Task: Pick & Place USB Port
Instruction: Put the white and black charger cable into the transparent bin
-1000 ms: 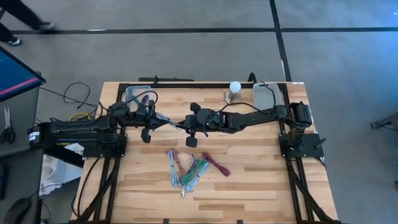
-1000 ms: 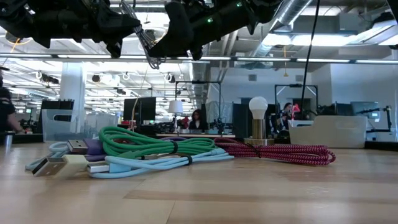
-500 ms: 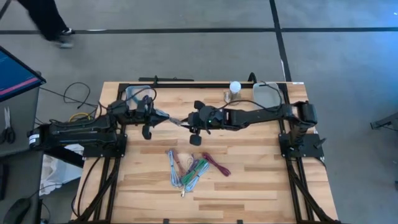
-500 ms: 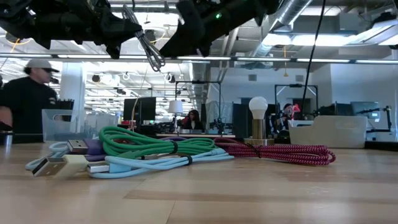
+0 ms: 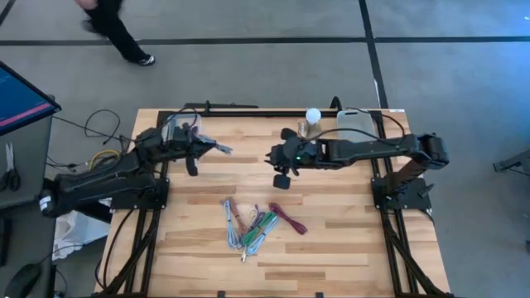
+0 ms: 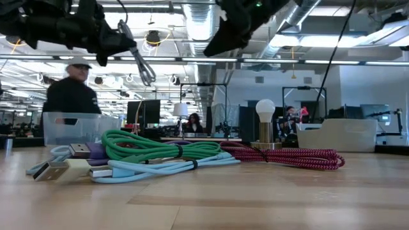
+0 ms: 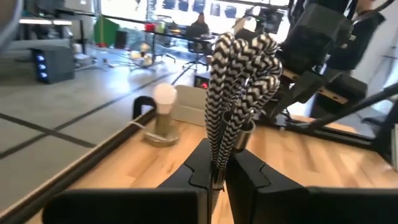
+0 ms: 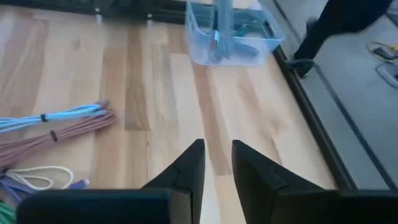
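Observation:
A bundle of black-and-white braided cable [image 7: 239,68] is held in my left gripper [image 7: 217,177], which is shut on it above the table's far left, close to a clear bin [image 5: 182,126]. In the low view the cable [image 6: 144,64] hangs well above the table. My right gripper [image 8: 217,155] stands open over the middle of the table [image 5: 273,161], with nothing between its fingers. Several coiled USB cables [image 5: 252,223], green, light blue, red and purple, lie flat on the wood near the front. My left gripper pinches the braided cable bundle at its lower end [image 7: 216,149] between its two fingers, which point about level toward the table's right. The looped strands stick out past the fingertips. The bundle is lifted clear of the table.
A lamp bulb on a wooden base [image 5: 312,117] and a white tray [image 5: 356,124] stand at the far right. The clear bin [image 8: 233,34] holds some cables. A person walks on the floor beyond the far edge [image 5: 116,25]. Bare wood lies between the grippers and the cable pile.
My left gripper has swung with the braided cable toward the table's far left, toward the clear bin. My right gripper, which stood at the cable beside the left one, has drawn back toward the right edge and risen, away from the cable.

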Controlling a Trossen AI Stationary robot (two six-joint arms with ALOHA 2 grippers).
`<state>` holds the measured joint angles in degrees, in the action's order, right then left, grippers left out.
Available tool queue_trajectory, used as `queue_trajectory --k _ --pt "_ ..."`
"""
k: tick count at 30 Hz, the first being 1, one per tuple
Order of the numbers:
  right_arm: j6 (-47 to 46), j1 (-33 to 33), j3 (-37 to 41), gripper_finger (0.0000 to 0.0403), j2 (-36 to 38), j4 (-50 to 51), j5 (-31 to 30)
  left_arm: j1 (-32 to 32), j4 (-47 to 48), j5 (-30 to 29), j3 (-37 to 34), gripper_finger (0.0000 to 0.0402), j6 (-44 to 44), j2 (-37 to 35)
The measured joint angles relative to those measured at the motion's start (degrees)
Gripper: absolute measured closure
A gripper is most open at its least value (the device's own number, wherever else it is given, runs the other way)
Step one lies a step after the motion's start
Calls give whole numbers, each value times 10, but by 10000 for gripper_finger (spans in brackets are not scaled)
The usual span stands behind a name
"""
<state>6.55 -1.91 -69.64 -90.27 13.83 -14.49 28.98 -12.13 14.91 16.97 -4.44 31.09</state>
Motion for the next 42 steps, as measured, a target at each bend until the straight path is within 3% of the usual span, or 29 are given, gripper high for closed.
queue_trajectory --k 8,16,21,30,42 --pt "-18 0 98 337 86 -31 -6 26 147 -58 0 380 2 -138" --pt "-68 0 186 337 176 -37 -7 41 243 -205 0 380 2 -206" --pt "-95 12 244 337 217 -53 -32 41 258 -300 0 380 -4 -202" --pt "-167 50 330 337 264 -61 -116 41 319 -415 0 380 -43 -170" --pt "-203 86 352 337 269 -58 -169 54 342 -435 0 380 -125 -62"
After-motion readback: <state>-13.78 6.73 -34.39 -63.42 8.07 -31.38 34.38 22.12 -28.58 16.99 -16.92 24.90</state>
